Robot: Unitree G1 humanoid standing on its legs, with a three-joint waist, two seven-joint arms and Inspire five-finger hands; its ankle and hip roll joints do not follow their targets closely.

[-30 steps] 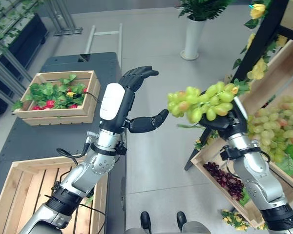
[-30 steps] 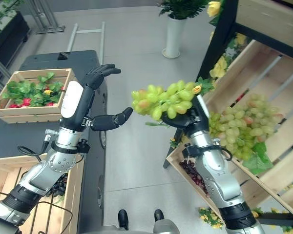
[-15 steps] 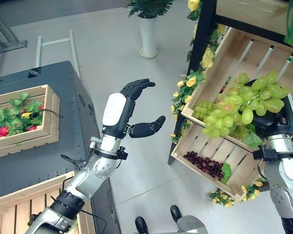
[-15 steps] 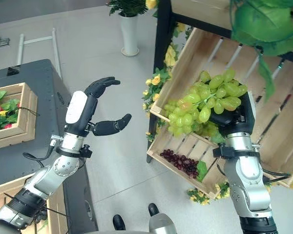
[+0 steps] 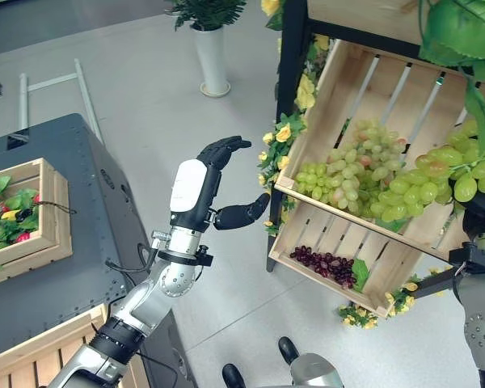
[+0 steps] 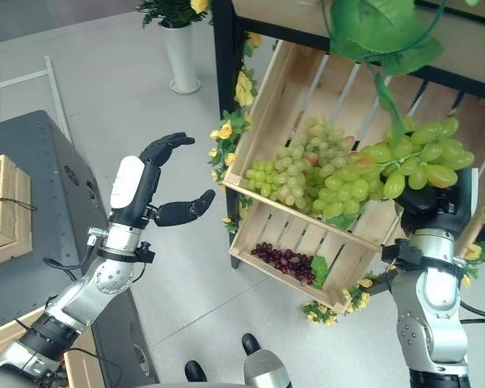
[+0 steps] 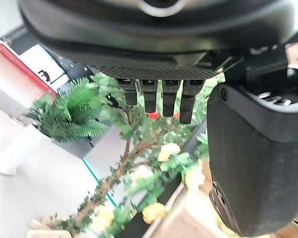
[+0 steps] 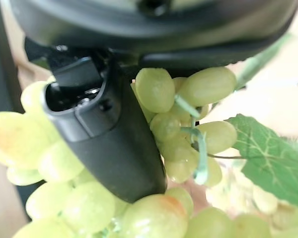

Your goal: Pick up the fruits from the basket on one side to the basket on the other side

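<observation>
My right hand (image 6: 438,212) is shut on a bunch of green grapes (image 6: 396,166) and holds it in the air by the front right of the tilted upper shelf crate (image 5: 339,214). More green grapes (image 5: 352,162) lie in that crate. In the right wrist view the thumb (image 8: 109,134) presses across the held grapes (image 8: 159,94). My left hand (image 5: 196,186) is raised over the floor between the table and the shelf, open and holding nothing. Its straight fingers (image 7: 159,99) show in the left wrist view.
A lower shelf crate (image 5: 307,275) holds purple grapes (image 5: 323,260). On the dark table (image 5: 89,242) at the left stands a crate of leaves and red fruit (image 5: 16,218), and a wooden crate (image 5: 32,364) with dark grapes in it is nearer. A white vase (image 5: 212,61) stands behind.
The camera has swung right toward the shelf. My right hand has carried the green grapes from mid-aisle over to the upper shelf crate. The left hand keeps its open pose.
</observation>
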